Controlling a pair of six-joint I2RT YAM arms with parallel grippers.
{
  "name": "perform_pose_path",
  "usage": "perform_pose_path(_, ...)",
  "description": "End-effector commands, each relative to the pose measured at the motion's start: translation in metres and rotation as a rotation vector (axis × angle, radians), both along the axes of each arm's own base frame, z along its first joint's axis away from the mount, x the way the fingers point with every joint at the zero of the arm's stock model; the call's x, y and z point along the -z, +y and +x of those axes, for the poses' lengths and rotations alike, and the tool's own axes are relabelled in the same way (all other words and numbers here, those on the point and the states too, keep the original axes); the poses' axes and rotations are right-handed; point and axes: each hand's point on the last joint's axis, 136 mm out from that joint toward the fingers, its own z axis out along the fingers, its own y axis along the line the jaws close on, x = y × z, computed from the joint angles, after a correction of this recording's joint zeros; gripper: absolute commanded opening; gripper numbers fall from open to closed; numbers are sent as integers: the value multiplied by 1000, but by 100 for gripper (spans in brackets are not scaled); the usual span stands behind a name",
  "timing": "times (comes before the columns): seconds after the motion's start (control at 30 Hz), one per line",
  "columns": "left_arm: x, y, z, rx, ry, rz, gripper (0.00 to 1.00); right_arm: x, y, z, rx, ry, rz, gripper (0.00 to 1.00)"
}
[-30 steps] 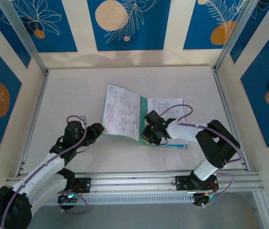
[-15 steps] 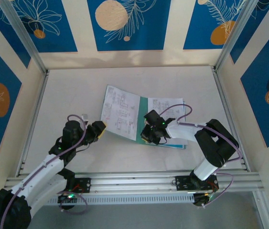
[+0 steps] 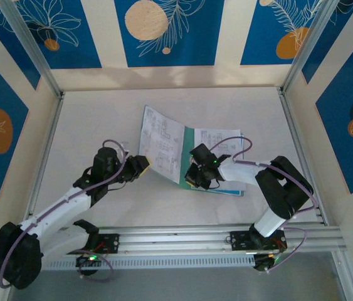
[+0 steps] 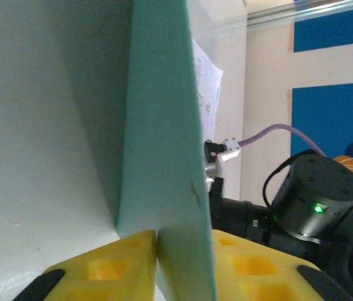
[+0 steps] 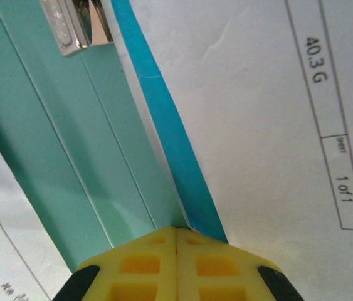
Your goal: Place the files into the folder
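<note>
Files (image 3: 217, 140) lie in the open folder (image 3: 187, 152) at frame centre. The left claw (image 3: 143, 165) is closing on the folder's edge. The right claw (image 3: 192, 181), pressed together, pins the files. Only closing seems left.

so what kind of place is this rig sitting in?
Most likely an enclosed lab test cell, not an office. Two robot arms are bolted to an aluminium rail. Metal frame posts and blue patterned wall panels box in the white table.
</note>
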Motion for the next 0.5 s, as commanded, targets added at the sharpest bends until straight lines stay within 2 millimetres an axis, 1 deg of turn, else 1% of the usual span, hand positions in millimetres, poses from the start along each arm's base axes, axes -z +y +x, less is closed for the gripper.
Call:
perform_pose_path(0.0,-10,-5,3,24,-56,85,14,43,-44,-33,7,141,-184,8)
perform_pose_path(0.1,-9,-8,1,43,-64,181,0,40,-40,-28,-5,126,-166,8)
perform_pose_path(0.17,-4,-3,-2,32,-60,274,0,34,-34,-21,-37,103,-154,9)
perform_pose_path(0.27,2,13,-8,-6,-53,435,0,16,-20,-10,-101,53,-133,13)
perform_pose_path(0.33,4,22,-12,-31,-52,497,0,-6,-7,-2,-141,-6,-106,19)
perform_pose_path(0.4,4,30,-17,-47,-58,544,0,-32,5,3,-172,-69,-70,28)
perform_pose_path(0.47,4,39,-21,-61,-63,597,0,-59,12,5,-182,-122,-30,37)
